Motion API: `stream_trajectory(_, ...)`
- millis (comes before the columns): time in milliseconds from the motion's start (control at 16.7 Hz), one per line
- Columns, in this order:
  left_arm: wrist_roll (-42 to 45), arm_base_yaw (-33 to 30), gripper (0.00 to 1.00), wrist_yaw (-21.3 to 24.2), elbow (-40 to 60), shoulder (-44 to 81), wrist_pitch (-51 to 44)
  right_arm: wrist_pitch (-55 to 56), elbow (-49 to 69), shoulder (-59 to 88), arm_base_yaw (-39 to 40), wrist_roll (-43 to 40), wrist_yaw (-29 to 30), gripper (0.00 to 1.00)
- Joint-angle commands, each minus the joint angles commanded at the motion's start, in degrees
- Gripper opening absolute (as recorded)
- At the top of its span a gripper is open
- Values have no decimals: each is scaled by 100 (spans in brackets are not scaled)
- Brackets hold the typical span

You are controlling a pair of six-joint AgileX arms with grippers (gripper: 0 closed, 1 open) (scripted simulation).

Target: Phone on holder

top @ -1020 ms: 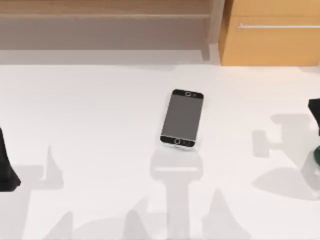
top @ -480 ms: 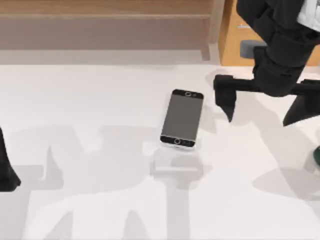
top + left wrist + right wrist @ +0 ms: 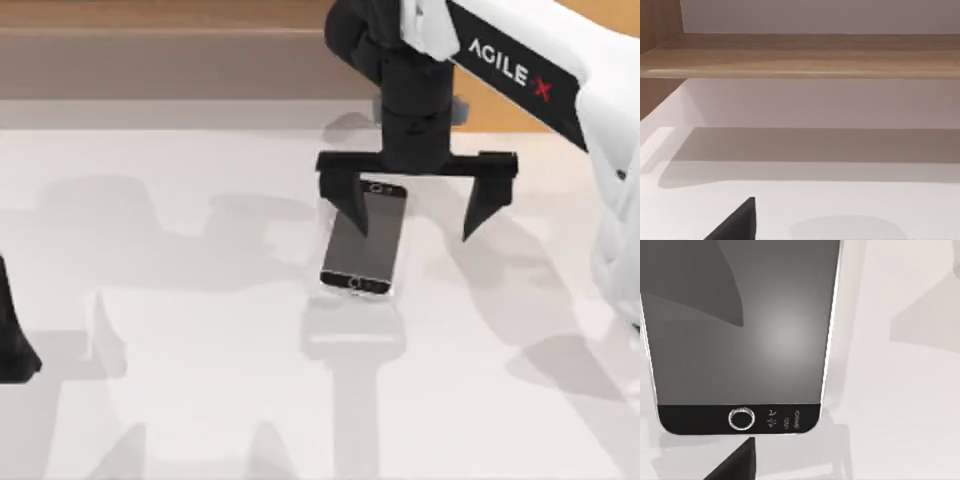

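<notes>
The phone (image 3: 368,250) lies flat, screen up, near the middle of the white table (image 3: 180,300), with its home-button end toward the front edge. My right gripper (image 3: 417,212) hangs open above the phone's far end. One black finger (image 3: 345,205) overlaps the phone's left far corner and the other is off to the right. The right wrist view looks down on the phone's screen (image 3: 740,330) from close by. A pale boxy shape (image 3: 352,338) sits just in front of the phone; I cannot tell whether it is the holder. My left gripper (image 3: 12,335) is parked at the left edge.
A wooden shelf unit (image 3: 150,50) runs along the back of the table and is also seen from the left wrist (image 3: 800,55). The right arm's white link (image 3: 560,80) reaches in from the top right. Arm shadows fall across the tabletop.
The right arm has swung in from the right and moved left until its open gripper is above the phone's far end. The phone and the left arm have not moved.
</notes>
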Motion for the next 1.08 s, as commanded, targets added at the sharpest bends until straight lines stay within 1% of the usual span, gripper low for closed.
stream_trajectory(180,0,0,100,0,0,0,0,-257,1390,753,78,274,33,100)
stream_trajectory(420,0,0,100,0,0,0,0,-330,2451,1256,111,491,52,100)
stream_trajectory(540,0,0,100,0,0,0,0,-325,2628,1330,113,528,54,100)
stream_trajectory(900,0,0,100,0,0,0,0,-310,2601,1312,81,521,51,100)
stream_trajectory(1080,0,0,100,0,0,0,0,18,2198,1230,92,509,52,100)
